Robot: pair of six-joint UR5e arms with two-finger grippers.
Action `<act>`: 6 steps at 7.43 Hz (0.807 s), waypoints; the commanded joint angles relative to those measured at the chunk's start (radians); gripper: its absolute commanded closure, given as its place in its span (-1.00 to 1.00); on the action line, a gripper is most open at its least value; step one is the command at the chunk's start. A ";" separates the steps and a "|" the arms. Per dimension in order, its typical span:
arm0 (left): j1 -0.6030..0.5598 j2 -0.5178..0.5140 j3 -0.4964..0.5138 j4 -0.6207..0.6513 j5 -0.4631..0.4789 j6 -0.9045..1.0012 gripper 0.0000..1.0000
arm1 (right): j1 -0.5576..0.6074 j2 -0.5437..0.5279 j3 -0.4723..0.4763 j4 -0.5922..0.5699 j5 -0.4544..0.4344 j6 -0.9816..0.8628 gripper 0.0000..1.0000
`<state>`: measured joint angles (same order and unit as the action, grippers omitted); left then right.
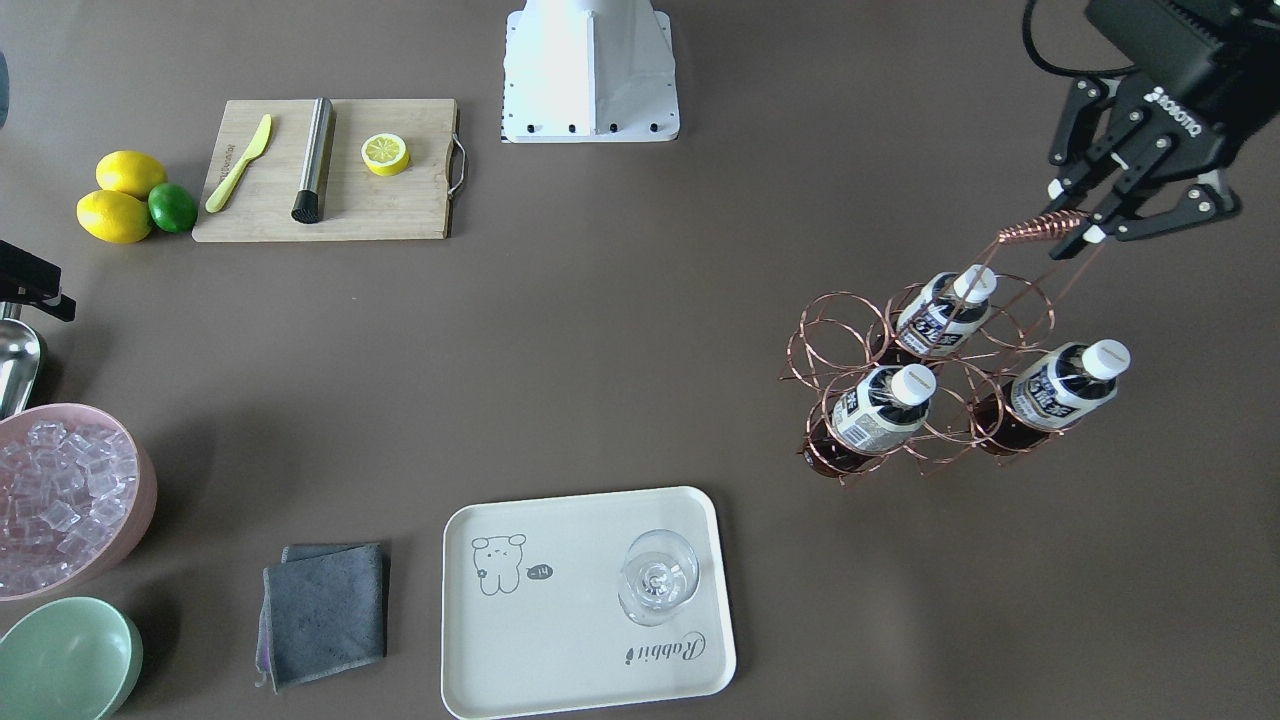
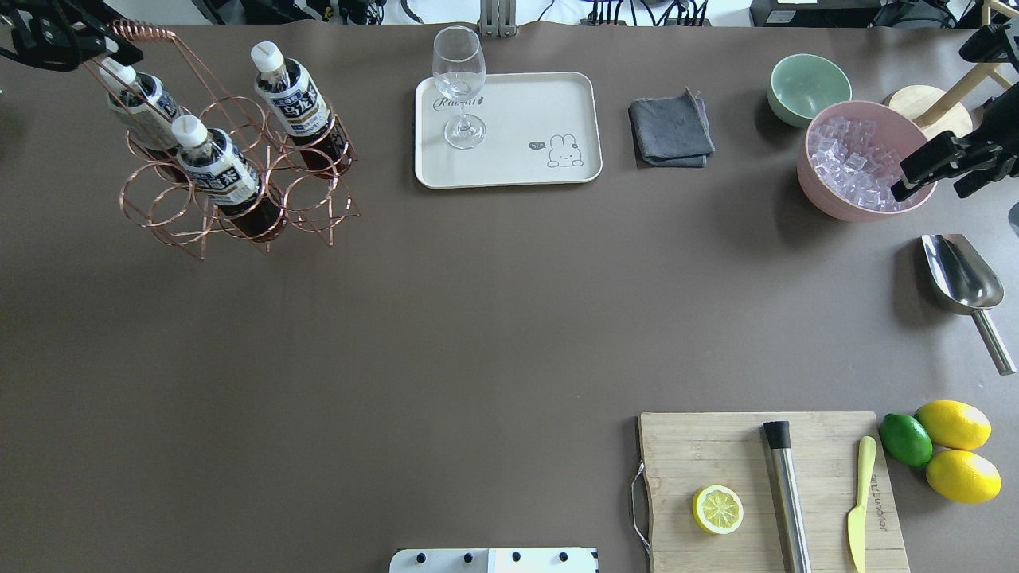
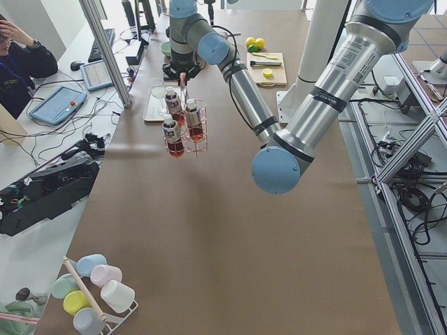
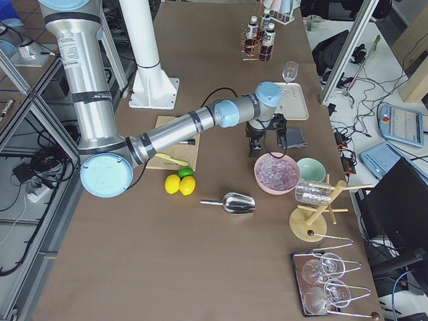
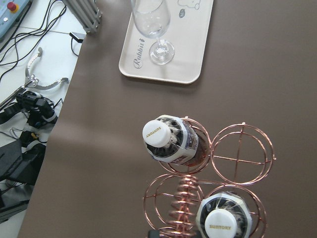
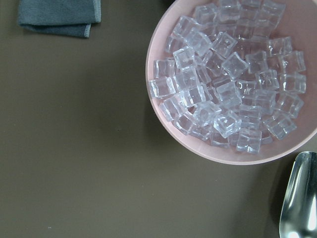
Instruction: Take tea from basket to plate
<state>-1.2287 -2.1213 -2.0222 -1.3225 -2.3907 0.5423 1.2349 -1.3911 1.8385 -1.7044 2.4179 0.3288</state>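
Observation:
The copper wire basket (image 1: 915, 385) hangs over the table's left end, also in the overhead view (image 2: 239, 191). Three tea bottles sit in its ring cells (image 1: 940, 312) (image 1: 885, 405) (image 1: 1062, 385). My left gripper (image 1: 1075, 212) is shut on the coiled handle (image 1: 1040, 228) at the top of the basket. The left wrist view looks down on two white caps (image 5: 158, 133). The cream plate (image 1: 560, 640) lies at the far edge and carries a clear stemmed glass (image 1: 655, 578). My right gripper (image 2: 951, 171) hangs over the pink ice bowl (image 2: 828, 191), fingers apart and empty.
A mint-green bowl (image 2: 808, 83) and a grey cloth (image 2: 670, 129) lie between plate and ice bowl. A metal scoop (image 2: 959, 274) lies on the right. A cutting board (image 2: 764, 541) holds a lemon half, a muddler and a knife, with lemons and a lime (image 2: 906, 439) beside it.

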 commanded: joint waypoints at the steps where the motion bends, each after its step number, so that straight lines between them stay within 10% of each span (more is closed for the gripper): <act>1: 0.109 -0.049 -0.061 0.000 0.007 -0.142 1.00 | -0.029 0.040 -0.012 0.005 -0.011 0.077 -1.00; 6: 0.290 -0.071 -0.185 -0.003 0.162 -0.359 1.00 | -0.048 0.050 -0.012 0.002 -0.013 0.082 -1.00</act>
<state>-1.0093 -2.1876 -2.1668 -1.3207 -2.2747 0.2619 1.1895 -1.3422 1.8261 -1.7025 2.4054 0.4103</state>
